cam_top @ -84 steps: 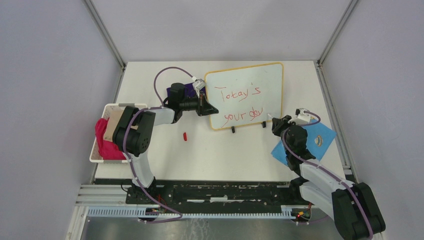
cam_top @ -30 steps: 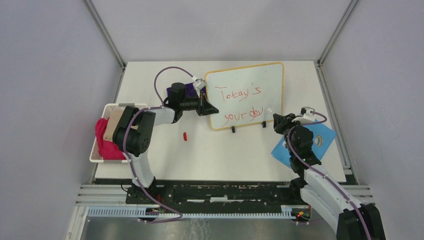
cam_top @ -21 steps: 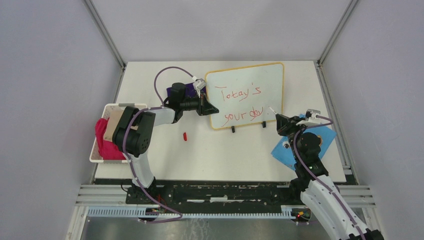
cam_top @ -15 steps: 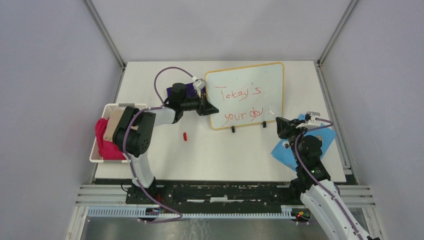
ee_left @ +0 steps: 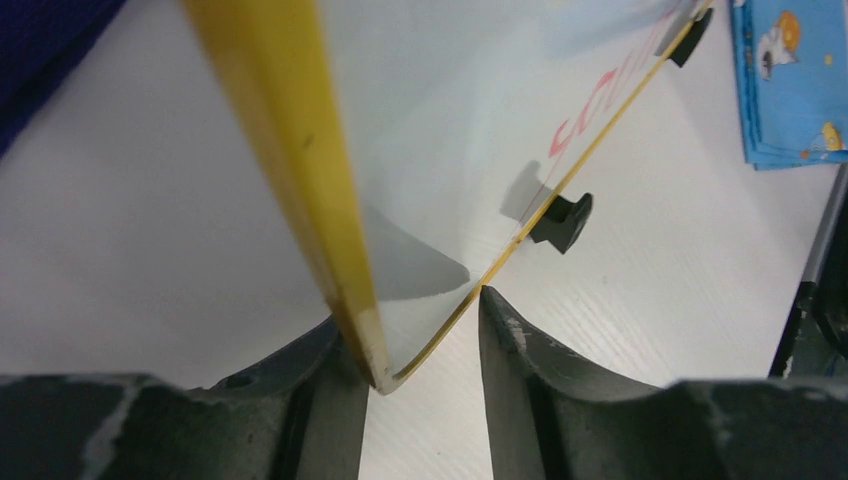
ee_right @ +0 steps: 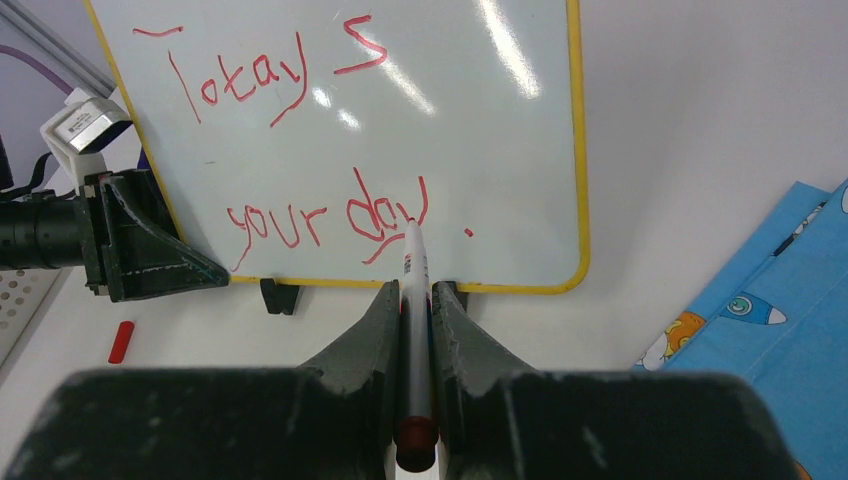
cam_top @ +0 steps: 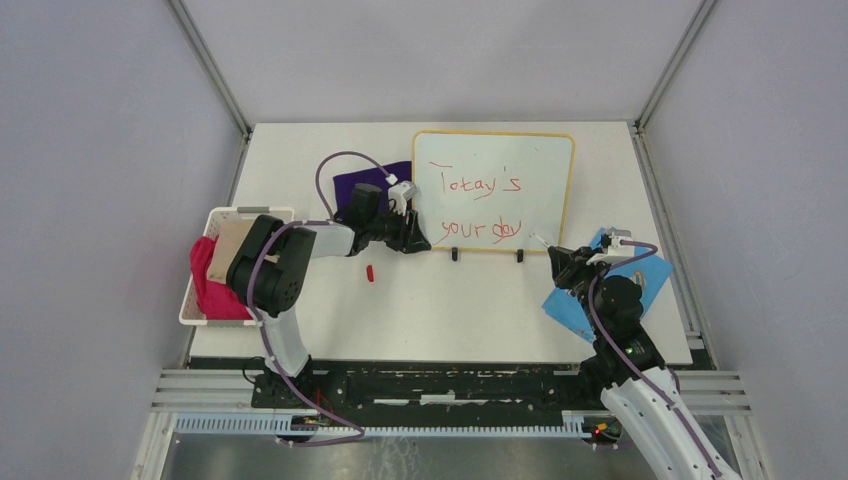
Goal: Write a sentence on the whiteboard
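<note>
At lower-left corner of whiteboard [cam_top: 493, 190], straddling it with left gripper [ee_left: 422, 325], jaws parted; near its lower-right corner, clamping marker [ee_right: 412, 262] in right gripper [ee_right: 408, 300], tip toward sentence [ee_right: 380, 215]

Upright whiteboard [cam_top: 540, 160] across far table [cam_top: 450, 310]

The whiteboard [cam_top: 493, 190] stands toward the back of the table [cam_top: 470, 310], right of centre, with the sentence [cam_top: 482, 208] in two lines on its near face. The left gripper [ee_left: 420, 330] is at the board's near left corner, one finger on each side of it with a gap. A cloth [cam_top: 365, 183] lies behind that gripper, and a small piece, perhaps a cap [cam_top: 370, 272], lies just before it. A basket [cam_top: 186, 305] holding fabric [cam_top: 208, 285] sits at the left edge. The right gripper [ee_right: 414, 295], closed on a marker [ee_right: 411, 250], is before the board's right corner, beside a sheet [cam_top: 645, 270].
</note>
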Controlling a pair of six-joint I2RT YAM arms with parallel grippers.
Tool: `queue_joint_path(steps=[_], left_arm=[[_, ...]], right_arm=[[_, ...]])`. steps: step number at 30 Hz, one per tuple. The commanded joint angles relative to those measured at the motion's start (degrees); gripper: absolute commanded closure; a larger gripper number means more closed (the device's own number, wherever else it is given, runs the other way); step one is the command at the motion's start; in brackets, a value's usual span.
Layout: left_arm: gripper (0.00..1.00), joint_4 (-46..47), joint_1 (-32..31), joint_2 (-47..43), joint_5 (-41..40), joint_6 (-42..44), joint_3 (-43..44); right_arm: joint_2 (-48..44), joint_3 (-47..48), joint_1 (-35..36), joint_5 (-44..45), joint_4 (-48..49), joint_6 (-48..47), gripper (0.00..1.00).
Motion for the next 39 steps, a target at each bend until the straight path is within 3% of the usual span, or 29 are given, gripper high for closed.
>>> queue_joint_path(steps=[1, 8, 9, 11, 16, 19, 23, 25, 28, 33, 39], left_arm=[[0.41, -2.35, 0.39, -2.82, -3.85, 3.56, -0.19], [0.22, -3.35, 0.39, -7.09, -6.07, 3.44, -0.82], [0.11, -3.59, 0.42, -7.93, -6.73, 3.39, -0.97], [0.02, -4.54, 0.4, -10.13, -8.76, 2.86, -1.16], [0.0, -8.25, 3.62, -19.38, -16.63, -2.48, -2.49], [0.0, -14.41, 4.85, -26.92, -26.8, -4.12, -3.15], [0.0, -25.24, 5.15, -37.0, -53.56, -13.47, -4.33], [0.0, -27.73, 6.12, -41.35, -60.18, -18.83, -6.24], [0.0, -28.47, 7.55, -47.21, -57.08, -26.13, -8.42], [0.0, -34.82, 6.99, -44.2, -39.2, -21.2, -3.56], [0.0, -43.39, 1.09, -38.41, -40.06, -21.03, -1.91]], right_arm=[[-1.12, 0.81, 0.25, -0.29, 0.89, -0.82, 1.0], [-1.85, 1.34, 0.35, -1.56, 0.72, -0.66, 1.0], [-1.86, 1.48, 0.37, -1.78, 0.8, -0.73, 1.0], [-1.82, 1.94, 0.49, -2.48, 0.9, -0.95, 1.0], [-2.5, 3.04, 1.19, -4.14, 1.84, -3.97, 1.0], [-2.82, 4.51, 2.15, -5.06, 2.09, -6.72, 1.0], [-2.15, 7.08, 3.58, -5.24, 1.98, -9.78, 1.0], [-1.5, 7.69, 4.16, -5.82, 2.74, -10.75, 1.0], [0.28, 8.2, 4.7, -7.53, 4.26, -11.23, 1.0], [4.96, 9.55, 5.72, -12.03, 5.39, -11.05, 1.0], [6.97, 9.22, 7.49, -11.04, 5.99, -11.01, 1.0]])
